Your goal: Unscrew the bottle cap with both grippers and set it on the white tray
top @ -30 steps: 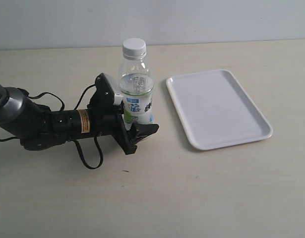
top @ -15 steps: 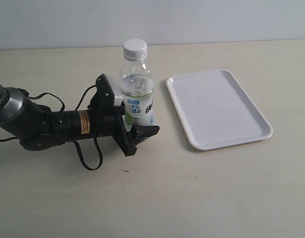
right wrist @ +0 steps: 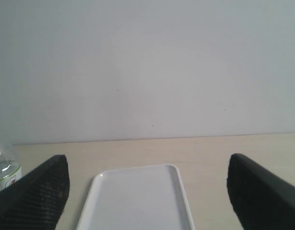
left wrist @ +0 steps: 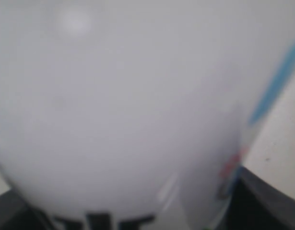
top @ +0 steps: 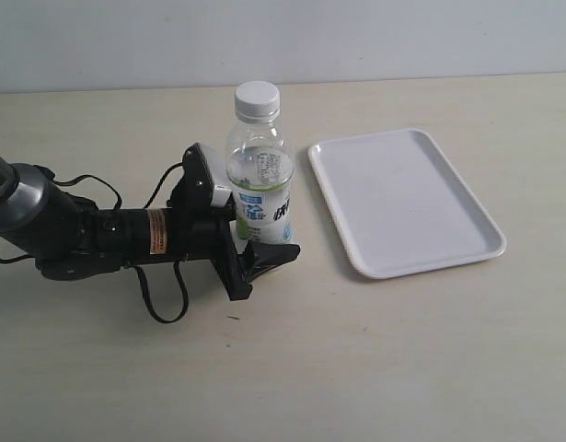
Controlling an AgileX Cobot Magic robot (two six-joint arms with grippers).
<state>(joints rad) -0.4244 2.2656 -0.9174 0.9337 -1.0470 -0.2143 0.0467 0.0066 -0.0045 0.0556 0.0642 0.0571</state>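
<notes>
The clear bottle (top: 259,175) with its lime label stands upright on the table, its white bottle cap (top: 258,98) screwed on top. My left gripper (top: 255,228), lying low on the table, is shut on the bottle's labelled lower half. In the left wrist view the blurred bottle (left wrist: 137,105) fills nearly everything. The white tray (top: 402,200) lies to the right of the bottle with nothing on it. My right gripper (right wrist: 147,191) is out of the exterior view; its fingers (right wrist: 37,196) stand wide open short of the tray (right wrist: 135,201) on the near side, holding nothing.
The left arm's black body with its orange-yellow label band (top: 155,230) and loose cables (top: 158,304) stretches across the table's left side. A pale wall (top: 283,37) backs the beige table. The bottle's edge (right wrist: 3,165) shows beside the right gripper's finger.
The left gripper has slid the bottle a little to the right and toward the camera, still upright. The tray has not moved.
</notes>
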